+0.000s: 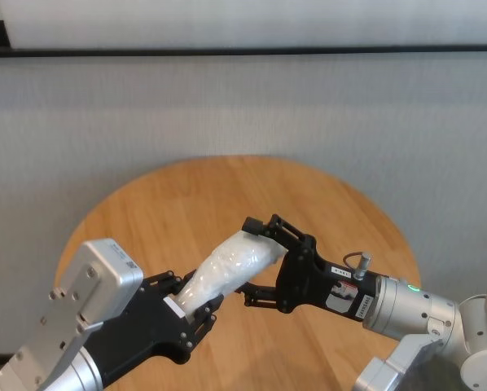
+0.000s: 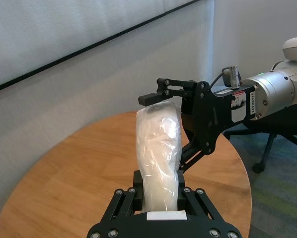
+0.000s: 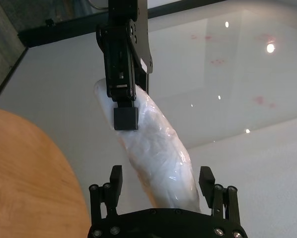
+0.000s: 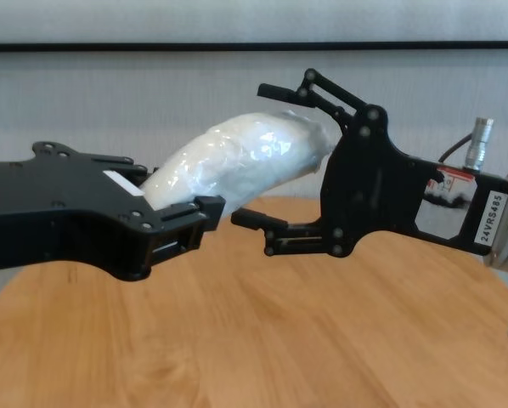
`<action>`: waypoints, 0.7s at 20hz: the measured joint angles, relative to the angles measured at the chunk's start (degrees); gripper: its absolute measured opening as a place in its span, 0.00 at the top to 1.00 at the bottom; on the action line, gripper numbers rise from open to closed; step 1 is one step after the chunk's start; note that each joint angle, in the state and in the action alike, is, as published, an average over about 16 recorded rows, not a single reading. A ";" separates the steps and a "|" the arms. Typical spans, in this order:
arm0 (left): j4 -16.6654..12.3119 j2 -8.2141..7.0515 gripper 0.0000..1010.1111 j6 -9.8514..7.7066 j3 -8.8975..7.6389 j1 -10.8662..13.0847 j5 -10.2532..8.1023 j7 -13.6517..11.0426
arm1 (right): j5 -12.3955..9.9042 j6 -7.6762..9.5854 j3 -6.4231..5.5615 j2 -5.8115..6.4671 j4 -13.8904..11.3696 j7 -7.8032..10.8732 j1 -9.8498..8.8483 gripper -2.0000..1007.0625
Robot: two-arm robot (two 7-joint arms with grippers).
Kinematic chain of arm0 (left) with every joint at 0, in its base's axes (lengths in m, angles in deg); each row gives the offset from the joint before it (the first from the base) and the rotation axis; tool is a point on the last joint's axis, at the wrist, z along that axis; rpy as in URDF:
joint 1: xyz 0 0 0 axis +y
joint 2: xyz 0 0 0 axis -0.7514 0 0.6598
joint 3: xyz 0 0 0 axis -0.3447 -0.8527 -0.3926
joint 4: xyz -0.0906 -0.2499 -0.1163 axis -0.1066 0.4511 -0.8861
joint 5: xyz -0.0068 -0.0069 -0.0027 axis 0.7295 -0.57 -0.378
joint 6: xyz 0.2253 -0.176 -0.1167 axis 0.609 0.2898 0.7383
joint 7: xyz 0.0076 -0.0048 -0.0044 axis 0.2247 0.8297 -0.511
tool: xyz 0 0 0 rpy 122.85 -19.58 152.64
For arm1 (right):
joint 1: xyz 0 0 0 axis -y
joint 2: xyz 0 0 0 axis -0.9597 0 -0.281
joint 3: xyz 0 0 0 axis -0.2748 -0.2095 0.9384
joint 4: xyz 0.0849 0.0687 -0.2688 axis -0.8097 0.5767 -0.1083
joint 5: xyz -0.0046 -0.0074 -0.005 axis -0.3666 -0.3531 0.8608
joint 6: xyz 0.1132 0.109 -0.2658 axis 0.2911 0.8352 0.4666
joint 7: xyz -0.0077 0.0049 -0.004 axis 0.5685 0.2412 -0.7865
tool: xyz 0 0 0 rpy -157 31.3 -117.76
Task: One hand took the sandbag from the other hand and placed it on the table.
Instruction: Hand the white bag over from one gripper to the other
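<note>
From the head camera, a round wooden table [image 1: 227, 195] fills the middle of the scene below a grey wall. The left gripper [image 1: 193, 314] comes in from the near left, its fingers clamped on the lower end of a white, crinkly sandbag [image 1: 227, 267]. The bag slants up and to the right, held in the air above the table. The right gripper [image 1: 250, 261] reaches in from the near right, its two fingers spread wide, one above the bag's far end and one below it.

From the left wrist camera, the sandbag [image 2: 159, 158] stands up out of the left gripper [image 2: 159, 196], which pinches its base. Beyond it, the right gripper [image 2: 163, 134] has its upper fingertip at the bag's top.

From the right wrist camera, the right gripper's [image 3: 161, 181] fingers stand apart on either side of the sandbag [image 3: 156, 153]. The left gripper [image 3: 124, 106] grips the bag's other end.

From the chest camera, the sandbag [image 4: 237, 161] arches between the two tools, well clear of the table [image 4: 254, 323]. The left gripper [image 4: 182, 217] holds its left end. The right gripper [image 4: 258, 153] brackets its right end with open fingers.
</note>
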 joint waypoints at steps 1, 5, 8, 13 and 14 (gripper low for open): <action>0.00 0.00 0.62 0.00 0.00 0.00 0.00 0.00 | 0.01 -0.01 0.00 0.00 0.00 -0.01 0.00 0.07; 0.00 0.00 0.62 0.00 0.00 0.00 0.00 0.00 | 0.04 -0.06 -0.02 -0.02 0.02 -0.05 0.02 0.15; 0.00 0.00 0.62 0.00 0.00 0.00 0.00 0.00 | 0.06 -0.08 -0.03 -0.03 0.04 -0.06 0.03 0.23; 0.00 0.00 0.62 0.00 0.00 -0.01 0.00 0.00 | 0.08 -0.10 -0.04 -0.04 0.05 -0.09 0.04 0.36; 0.00 0.00 0.62 0.00 0.00 -0.01 0.00 0.00 | 0.08 -0.10 -0.04 -0.04 0.06 -0.09 0.04 0.38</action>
